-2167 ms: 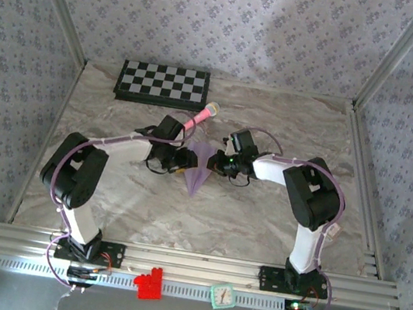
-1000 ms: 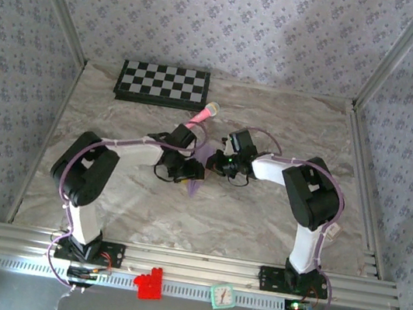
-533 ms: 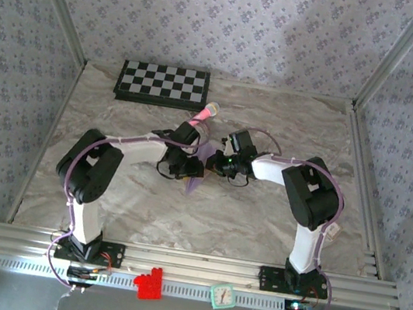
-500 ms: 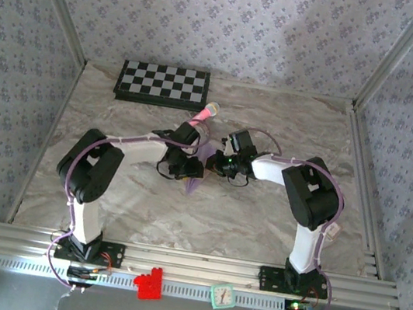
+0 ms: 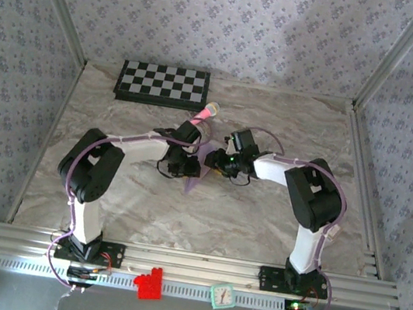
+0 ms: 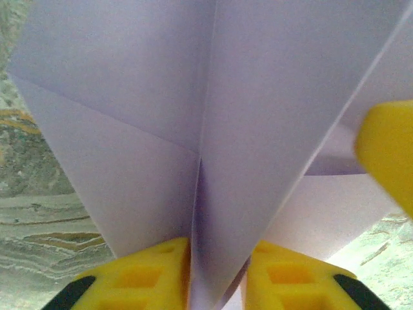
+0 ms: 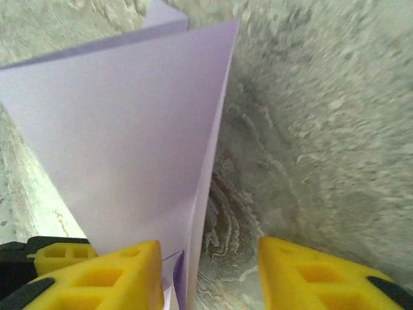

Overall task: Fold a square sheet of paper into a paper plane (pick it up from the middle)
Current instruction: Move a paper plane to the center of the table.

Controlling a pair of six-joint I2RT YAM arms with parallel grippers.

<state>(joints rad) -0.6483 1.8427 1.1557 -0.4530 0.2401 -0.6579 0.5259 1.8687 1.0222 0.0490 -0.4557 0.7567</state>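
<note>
Top external view: the paper plane (image 5: 194, 177) is at the middle of the frame, on the marble table (image 5: 290, 121), and is partly being covered by both wrists. Its centre fold is being closed in on by the narrow left gripper (image 6: 218, 261). The right gripper (image 7: 210, 258) is being seen wide apart, with the paper just beside one finger. The pink microphone (image 5: 206, 113) and the checkered board (image 5: 163, 84) are being seen above it.
</note>
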